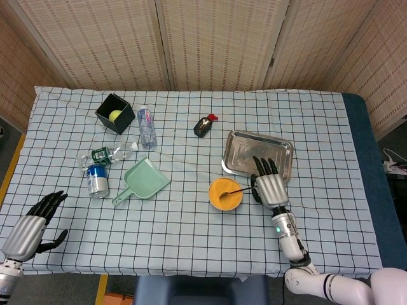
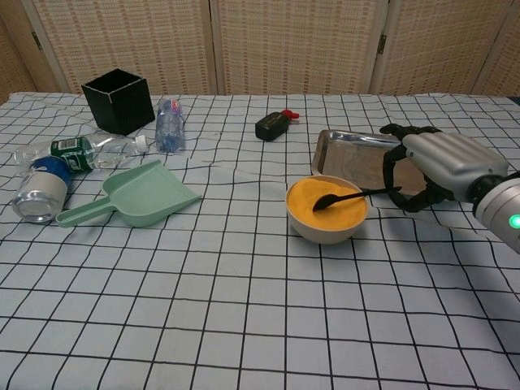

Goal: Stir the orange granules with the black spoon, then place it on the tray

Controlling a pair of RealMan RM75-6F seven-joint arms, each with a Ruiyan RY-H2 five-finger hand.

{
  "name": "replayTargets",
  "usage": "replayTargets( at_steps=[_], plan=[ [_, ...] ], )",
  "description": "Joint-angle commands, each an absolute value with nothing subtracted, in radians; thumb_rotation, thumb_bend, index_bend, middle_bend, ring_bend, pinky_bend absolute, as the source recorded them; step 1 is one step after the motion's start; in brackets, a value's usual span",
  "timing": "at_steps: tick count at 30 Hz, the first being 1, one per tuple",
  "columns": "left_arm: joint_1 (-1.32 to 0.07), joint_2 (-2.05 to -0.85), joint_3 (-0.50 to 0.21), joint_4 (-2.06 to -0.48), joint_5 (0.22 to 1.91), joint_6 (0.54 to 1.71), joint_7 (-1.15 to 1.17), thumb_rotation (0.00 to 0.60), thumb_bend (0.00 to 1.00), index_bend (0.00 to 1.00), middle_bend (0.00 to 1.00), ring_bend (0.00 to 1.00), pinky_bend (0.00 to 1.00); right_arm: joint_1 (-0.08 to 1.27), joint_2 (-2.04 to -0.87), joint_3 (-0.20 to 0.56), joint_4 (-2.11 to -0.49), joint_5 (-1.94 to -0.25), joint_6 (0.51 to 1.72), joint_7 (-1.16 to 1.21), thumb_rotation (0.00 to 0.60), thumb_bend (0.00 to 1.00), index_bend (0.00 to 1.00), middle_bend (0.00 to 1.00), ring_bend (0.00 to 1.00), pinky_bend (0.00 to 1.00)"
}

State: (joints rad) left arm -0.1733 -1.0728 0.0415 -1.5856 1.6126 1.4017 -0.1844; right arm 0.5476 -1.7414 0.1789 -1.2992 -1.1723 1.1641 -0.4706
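Spoon job, biggest item first: table (image 1: 191,235) under checked cloth, lots of bare cloth in front of the bowl, clutter mostly on the left side. Tray (image 1: 240,147) sits just behind and right of the orange bowl (image 1: 218,198), near it, rim raised, so the drop-off is a short hop but needs a lift over the lip. Right hand (image 2: 435,162) is at the tray's near corner, fingers spread and curled toward the handle end; can't tell for sure whether they touch it, but no closed grip shows, so I read it as not yet holding. Left hand (image 1: 32,219) idle at the near-left table edge, fingers apart, empty. Green dustpan (image 1: 141,179), bottles and black box (image 1: 114,112) are well apart from the work. Black spoon (image 2: 351,196): scoop end in the orange granules (image 2: 325,207), handle resting over the bowl's right rim, pointing at the right hand. Step: reach-to-grasp, stirring not begun. Next: pinch the handle tip without levering the bowl. Risk: thin handle, shallow bowl, could tip or spill granules.
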Motion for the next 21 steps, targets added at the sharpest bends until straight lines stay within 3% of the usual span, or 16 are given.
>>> replayTargets(
  at_steps=[1, 13, 21],
  plan=[
    [-0.173, -1.073, 0.041, -1.585, 1.613, 1.403, -0.182, 0.6, 0.37, 0.0, 0.0, 0.0, 0.17, 0.548, -1.741, 0.18, -1.3, -1.172, 1.163, -0.473, 0.6, 0.35, 0.56, 0.0, 0.0, 0.0],
    [-0.173, -1.075, 0.04, -1.583, 1.613, 1.405, -0.183, 0.6, 0.37, 0.0, 0.0, 0.0, 0.17, 0.548, -1.711, 0.186, -1.358, -1.176, 1.157, -0.469, 0.6, 0.49, 0.67, 0.02, 0.0, 0.0],
    [-0.172, -1.076, 0.041, -1.583, 1.617, 1.409, -0.178, 0.6, 0.38, 0.0, 0.0, 0.0, 0.17, 0.563, -1.583, 0.201, -1.532, -1.096, 1.059, -0.483, 0.6, 0.63, 0.7, 0.04, 0.0, 0.0]
  ],
)
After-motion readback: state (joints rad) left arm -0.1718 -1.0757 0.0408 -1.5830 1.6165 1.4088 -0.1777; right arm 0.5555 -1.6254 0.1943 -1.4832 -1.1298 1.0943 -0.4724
